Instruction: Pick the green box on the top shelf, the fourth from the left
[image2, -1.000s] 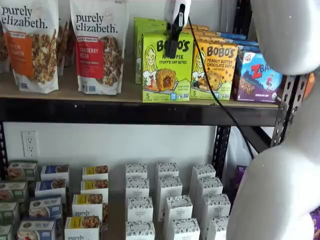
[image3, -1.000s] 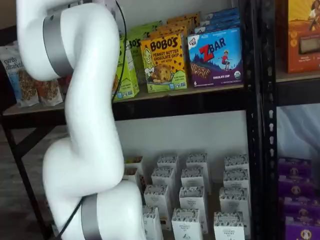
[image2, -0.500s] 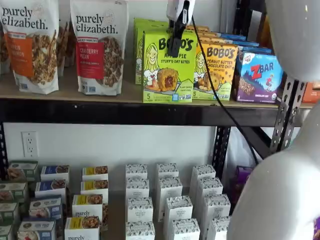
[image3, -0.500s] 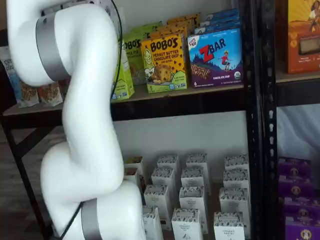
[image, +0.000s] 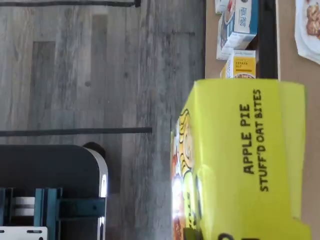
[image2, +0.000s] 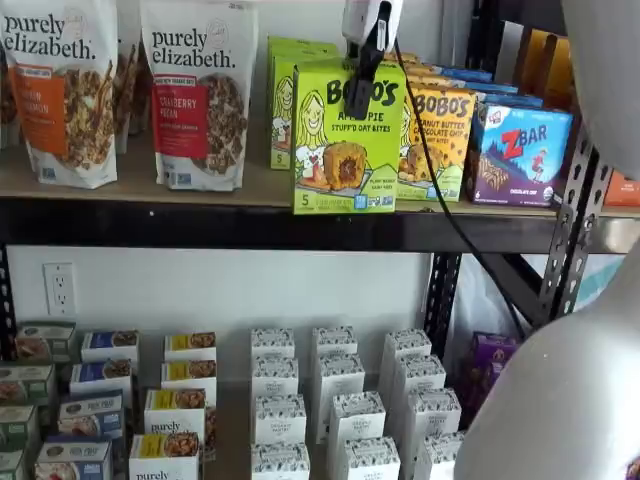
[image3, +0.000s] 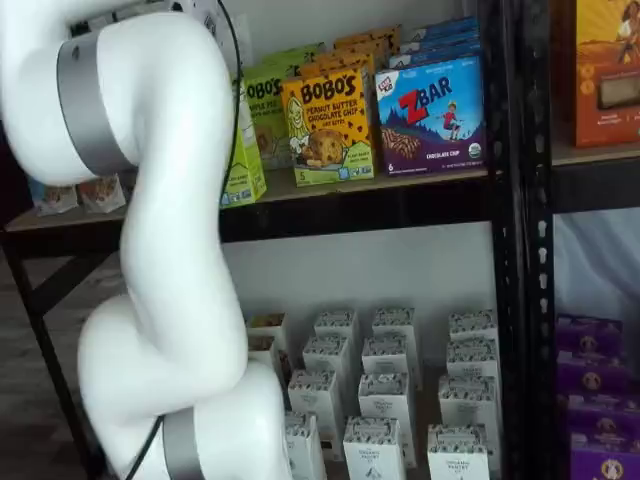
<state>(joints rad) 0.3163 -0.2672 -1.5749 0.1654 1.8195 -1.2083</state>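
Behind the rack, a pale wall is showing, with a white socket (image2: 59, 287) low at the left, and the top shelf (image2: 150, 222) is running across as a tan board on a black beam. On the left of it the granola bags (image2: 198, 92) are standing. Next to them comes the green box (image2: 345, 137), upright, its bottom edge just at the front lip of the shelf and its face toward the room. The gripper (image2: 364, 62) is hanging directly above this box, and the jaws are closed on its top edge. The yellow-orange box (image2: 438, 143) is standing just beside it on the right, then the blue box (image2: 519, 155).

In the wrist view the green box (image: 240, 165) is already reaching past the shelf beam, over the floor (image: 100, 75). So the way out seems to be straight forward, away from the row behind.
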